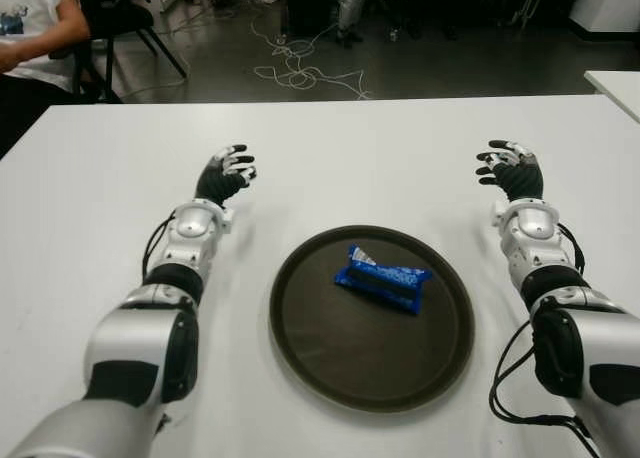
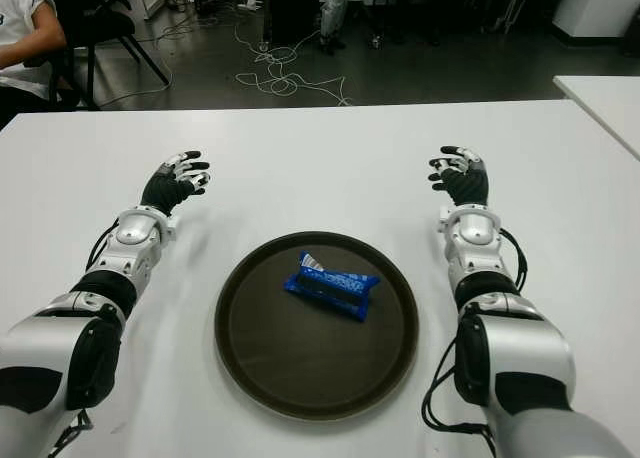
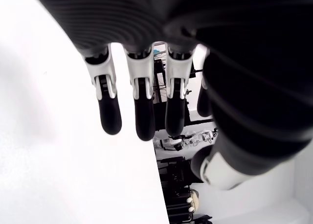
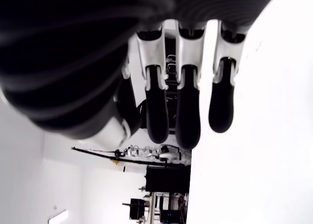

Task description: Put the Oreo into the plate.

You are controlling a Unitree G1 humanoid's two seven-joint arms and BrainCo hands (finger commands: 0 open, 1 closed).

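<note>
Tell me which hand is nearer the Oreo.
Right, narrowly. The right hand is beyond the Oreo to its right; the left hand is beyond it to its left.

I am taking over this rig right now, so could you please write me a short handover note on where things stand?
Left robot hand: open, holding nothing, over the white table to the left of the plate.
Right robot hand: open, holding nothing, to the right of the plate.
Oreo pack: lying inside the dark round plate, near its middle.
Done: the Oreo is in the plate, both hands clear.
Left: nothing apparent.
</note>
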